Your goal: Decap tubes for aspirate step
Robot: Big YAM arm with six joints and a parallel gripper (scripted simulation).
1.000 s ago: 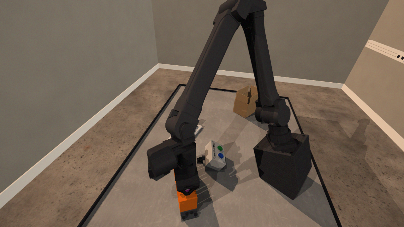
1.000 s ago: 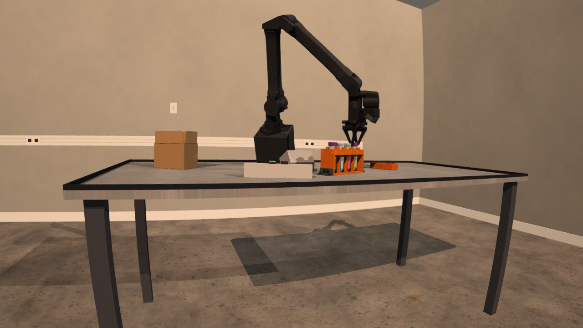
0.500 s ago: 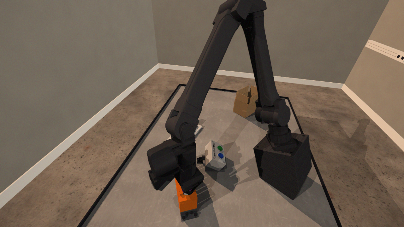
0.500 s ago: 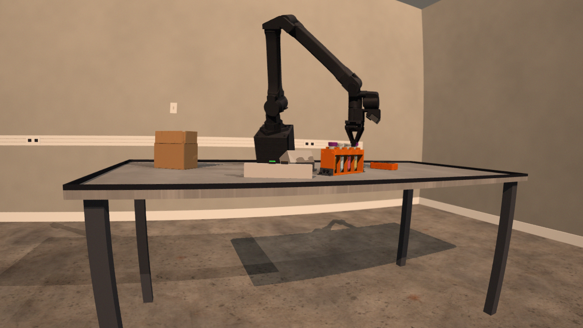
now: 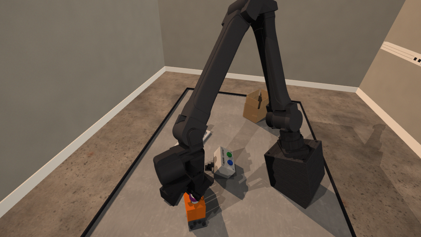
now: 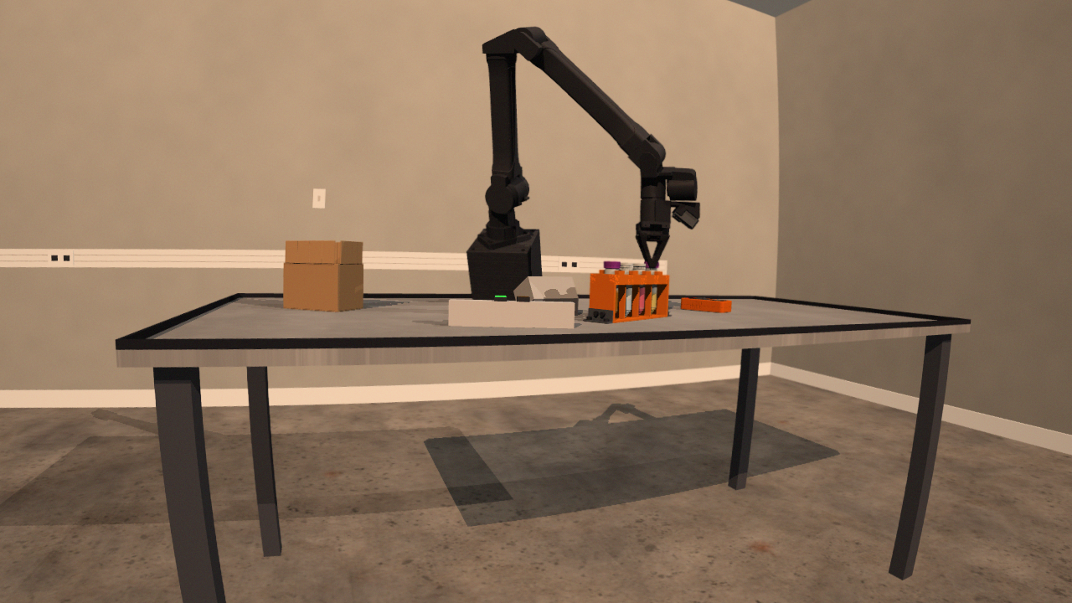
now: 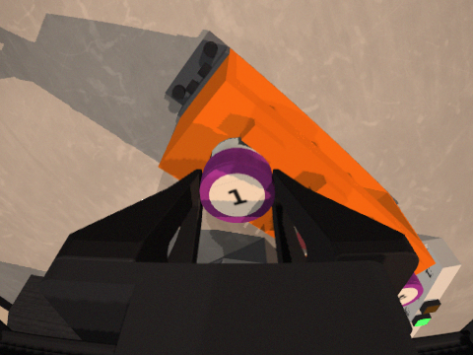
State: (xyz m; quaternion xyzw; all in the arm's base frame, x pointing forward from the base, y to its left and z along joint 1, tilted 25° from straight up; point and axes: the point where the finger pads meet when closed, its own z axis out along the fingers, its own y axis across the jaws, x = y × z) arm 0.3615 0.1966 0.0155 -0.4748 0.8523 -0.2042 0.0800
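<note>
Cap 1 (image 5: pixel 192 197) (image 7: pixel 236 189) sits over its tube in the orange station (image 5: pixel 196 212) (image 6: pixel 600 296) (image 7: pixel 236 99), pinched by your part-open hand (image 5: pixel 195 196) (image 6: pixel 651 264) (image 7: pixel 236 179). Only the wrist view gives you its number; only the top view, two keys, green (image 5: pixel 229 154) and blue (image 5: pixel 230 162). Two lamps, amber (image 7: pixel 431 307) unlit, green (image 7: pixel 422 321) lit.

Plain walls (image 5: pixel 88 73) (image 6: pixel 374 112) meet in corners around me, warm tan where the light falls and duller grey-brown where it doesn't. A pale skirting board (image 5: pixel 106 116) (image 6: pixel 374 397) runs along their foot. One wall carries a light switch (image 6: pixel 318 198) and a long white strip with sockets (image 5: pixel 397 53) (image 6: pixel 420 260). The floor (image 5: pixel 117 141) (image 6: pixel 600 539) is mottled brown, with shadows across it. A grey-topped table (image 5: pixel 223 118) (image 6: pixel 404 318) stands there on dark legs, edged in black, an open cardboard box (image 5: pixel 254 111) (image 6: pixel 322 286) on top.
</note>
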